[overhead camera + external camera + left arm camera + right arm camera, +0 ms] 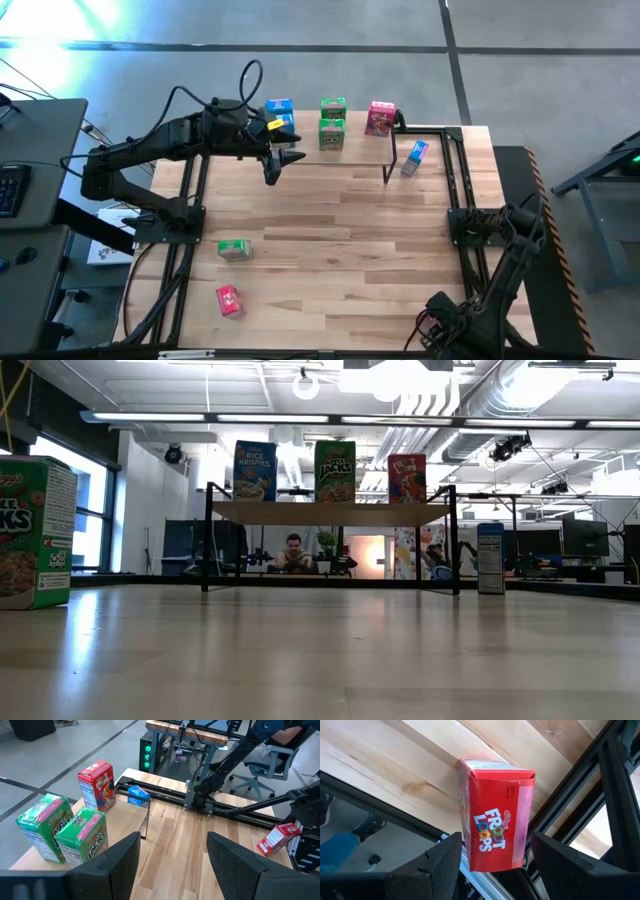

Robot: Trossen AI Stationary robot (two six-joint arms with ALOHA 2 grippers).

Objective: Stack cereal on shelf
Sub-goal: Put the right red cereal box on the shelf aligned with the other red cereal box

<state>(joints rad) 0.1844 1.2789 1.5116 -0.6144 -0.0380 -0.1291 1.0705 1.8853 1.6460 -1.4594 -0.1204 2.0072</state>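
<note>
boxes: small cardboard cereal boxes, so I'd guess light, stiff-ish but easy to dent, and glossy enough to slip; pinching across the narrow faces around mid-height looks safest

left gripper (272, 170): hovers over the near edge of the shelf (352, 147), jaws spread and empty; two green Apple Jacks boxes (62, 830) stand just off one finger, the red Froot Loops box on the shelf (96, 785) is further ahead past them

right gripper (492, 865): parked at the table's near right corner, jaws apart; a red Froot Loops box (495, 822) shows right ahead between the fingers, but I honestly can't tell if they touch it or it's just behind them

still loose: a blue box (414, 157) beside the shelf leg; a green box (234, 249) and a red box (229, 300) on the table, well to the near side of the left jaws

hard to see: the low view shows neither gripper; blue boxes on the shelf sit partly under the left arm in the high view, so the exact count there is iffy
</note>
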